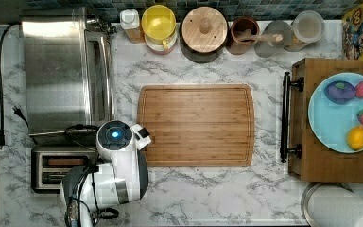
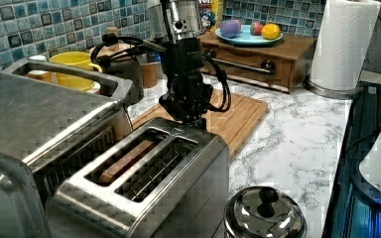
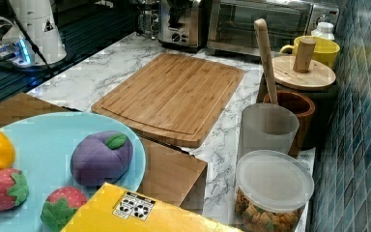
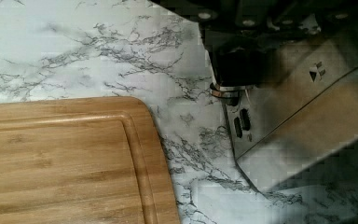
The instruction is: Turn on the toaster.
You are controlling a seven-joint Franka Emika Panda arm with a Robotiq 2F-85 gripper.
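The small steel toaster (image 1: 52, 168) stands at the top view's lower left, in front of the big toaster oven. Its two long slots (image 2: 139, 163) face up, and a slice of bread sits in the one nearer the oven. My arm (image 1: 118, 161) hangs over the toaster's end that faces the cutting board. There my gripper (image 2: 191, 118) points down and reaches the toaster's top edge. In the wrist view the toaster's end face (image 4: 298, 107) shows small buttons, and a black lever knob (image 4: 235, 65) sits right under the gripper. In the right view the toaster (image 3: 181, 29) stands far back.
The toaster oven (image 1: 61, 71) is close beside the toaster. A wooden cutting board (image 1: 196, 125) lies mid-counter. Jars and a yellow mug (image 1: 158, 23) line the back wall. A wooden box topped with a plate of toy fruit (image 1: 333, 123), a paper towel roll (image 1: 340, 208) and a steel lid (image 2: 265, 213) stand around.
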